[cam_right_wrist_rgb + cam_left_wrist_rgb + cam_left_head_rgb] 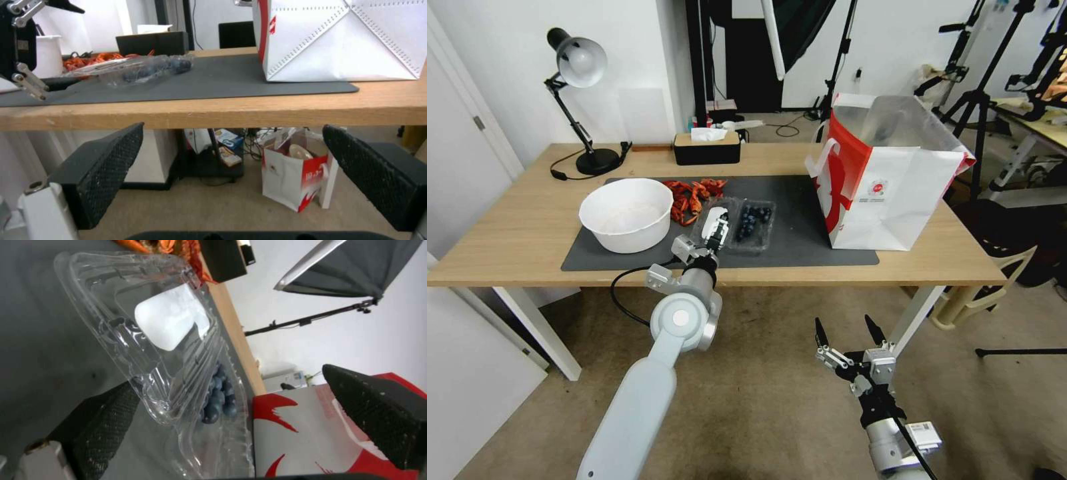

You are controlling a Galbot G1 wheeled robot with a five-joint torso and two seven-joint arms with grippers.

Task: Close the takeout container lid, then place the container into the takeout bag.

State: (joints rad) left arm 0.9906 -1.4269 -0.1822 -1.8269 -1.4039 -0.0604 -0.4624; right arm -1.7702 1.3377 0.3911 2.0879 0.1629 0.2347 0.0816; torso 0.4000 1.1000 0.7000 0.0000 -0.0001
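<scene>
The takeout container [752, 224] lies on the dark mat, its blueberries [217, 399] showing through the clear plastic. Its lid [171, 318], with a white oblong label, is hinged open toward the white bowl and tilted partly up. My left gripper [717, 230] is open at the lid; in the left wrist view [229, 378] one finger [100, 420] sits under the lid's edge and the other stands well apart. The takeout bag [894, 193], white with a red side and silvery lining, stands open at the mat's right end. My right gripper [845, 327] hangs open in front of the table's front edge.
A big white bowl [627, 213] and red crayfish [694, 193] sit left of the container. A black tissue box [707, 148] and a desk lamp [577, 67] stand at the table's back. The table edge [222, 115] is ahead of my right gripper, and a small bag [293, 173] stands on the floor beneath.
</scene>
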